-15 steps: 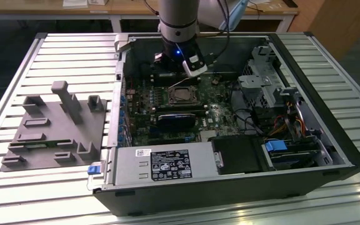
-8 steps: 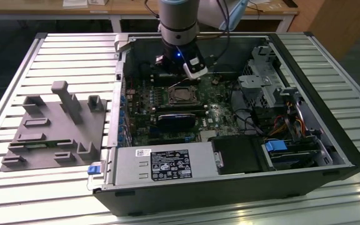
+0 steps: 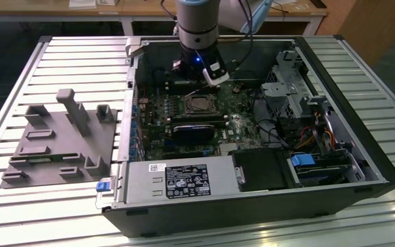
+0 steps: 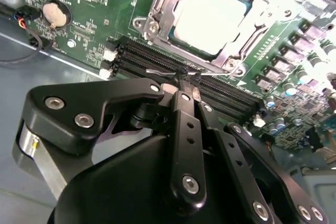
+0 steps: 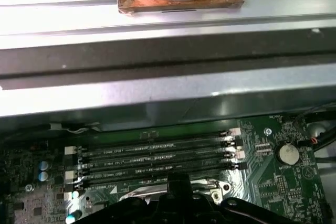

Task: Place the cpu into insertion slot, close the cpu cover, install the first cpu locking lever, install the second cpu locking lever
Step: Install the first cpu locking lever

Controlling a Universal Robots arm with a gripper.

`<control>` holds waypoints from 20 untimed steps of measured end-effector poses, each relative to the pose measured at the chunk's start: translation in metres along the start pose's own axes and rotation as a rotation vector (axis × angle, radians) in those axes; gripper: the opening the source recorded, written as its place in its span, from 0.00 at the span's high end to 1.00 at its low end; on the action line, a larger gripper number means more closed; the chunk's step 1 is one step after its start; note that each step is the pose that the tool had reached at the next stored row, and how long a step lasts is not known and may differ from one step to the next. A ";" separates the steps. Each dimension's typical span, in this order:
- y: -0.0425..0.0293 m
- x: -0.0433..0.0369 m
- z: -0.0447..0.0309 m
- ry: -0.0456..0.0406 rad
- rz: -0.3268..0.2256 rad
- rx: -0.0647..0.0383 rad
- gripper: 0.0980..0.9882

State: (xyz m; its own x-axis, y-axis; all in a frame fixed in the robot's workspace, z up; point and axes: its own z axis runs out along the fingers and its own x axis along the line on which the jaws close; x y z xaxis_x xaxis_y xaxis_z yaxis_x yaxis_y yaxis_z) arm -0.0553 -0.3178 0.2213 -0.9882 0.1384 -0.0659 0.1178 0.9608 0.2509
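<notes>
The cpu [image 4: 210, 17] lies flat in the insertion slot [image 3: 199, 104] on the green motherboard, silver top up. The cpu cover [image 4: 161, 11], a silver frame, lies down around it. A thin silver locking lever [image 4: 157, 71] runs along the socket's edge beside the memory slots. My gripper [image 4: 188, 83] is shut, and its black fingertips [image 4: 182, 92] meet right at that lever wire; whether they clamp it or only touch it is unclear. In the exterior view the gripper [image 3: 194, 86] hangs just behind the socket, and in the first wrist view its black body [image 5: 178, 192] sits over the socket rim.
Long black memory slots [image 5: 157, 158] lie between the socket and the case wall [image 5: 157, 93]. A black graphics card [image 3: 191, 133], the power supply [image 3: 177, 180], a drive cage [image 3: 287, 90] and cables crowd the case. A grey fixture plate [image 3: 60, 139] lies at the exterior view's left.
</notes>
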 end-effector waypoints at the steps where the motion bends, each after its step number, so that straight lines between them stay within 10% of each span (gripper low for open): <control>1: 0.0011 0.0001 0.0007 0.0000 0.000 0.000 1.00; 15: 0.0042 0.0008 0.0066 -0.0200 -0.005 -0.002 1.00; 20: 0.0036 0.0017 0.0085 -0.0432 -0.012 0.007 1.00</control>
State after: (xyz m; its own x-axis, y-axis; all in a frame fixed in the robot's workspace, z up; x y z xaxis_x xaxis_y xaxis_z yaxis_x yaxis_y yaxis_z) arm -0.0558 -0.3121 0.2139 -0.9844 0.1371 -0.1105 0.1070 0.9641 0.2431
